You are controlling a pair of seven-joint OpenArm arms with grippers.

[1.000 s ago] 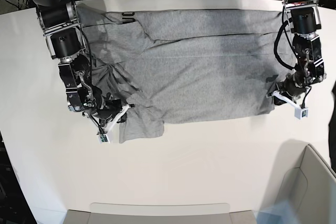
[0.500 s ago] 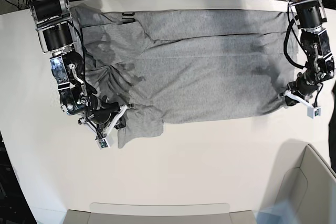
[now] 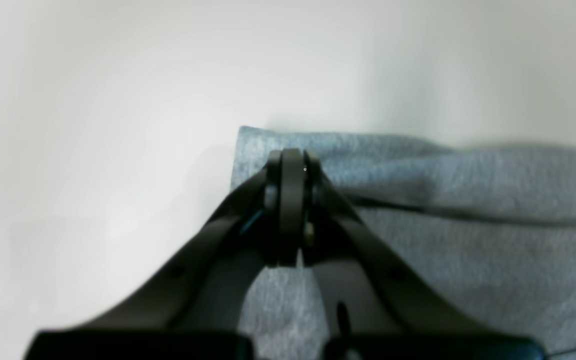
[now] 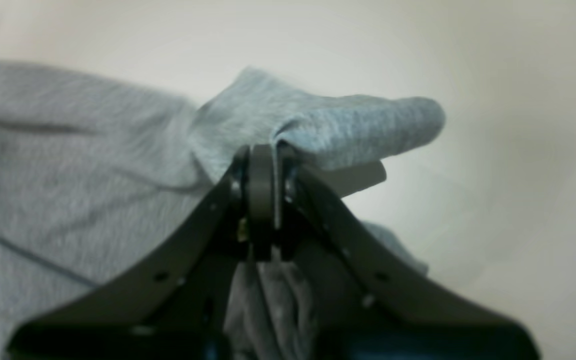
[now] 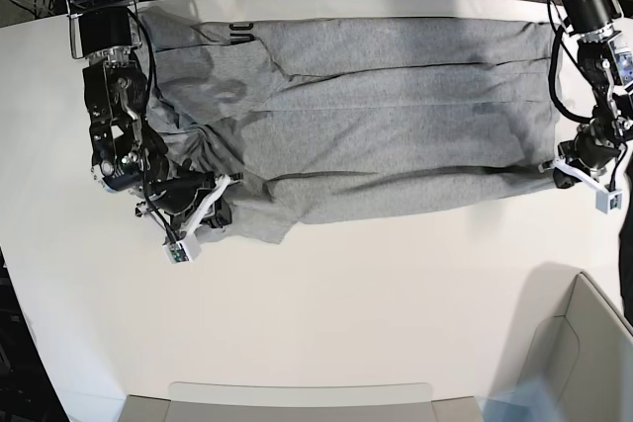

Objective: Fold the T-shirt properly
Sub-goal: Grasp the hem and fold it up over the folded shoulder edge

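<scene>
Left wrist view: the left pincer is clamping, jaws together, on a corner of the T-shirt, the grey cloth running off to the right over the white table with a dark crease beside the grip. Right wrist view: the right pincer is pinching a bunched fold of the T-shirt, a rounded flap of cloth curling over the jaws and hanging clear of the table. Base view: the T-shirt is lying stretched across the far half of the table, the left pincer gripping its edge on that view's right, the right pincer gripping the rumpled end on the view's left, where creases are gathering around the arm. The risk looks twofold: the left grip is sitting very near the corner's edge, so a hard outward pull could slip the cloth free, while the bunched wad in the right pincer could carry extra layers along and leave the fold crooked.
</scene>
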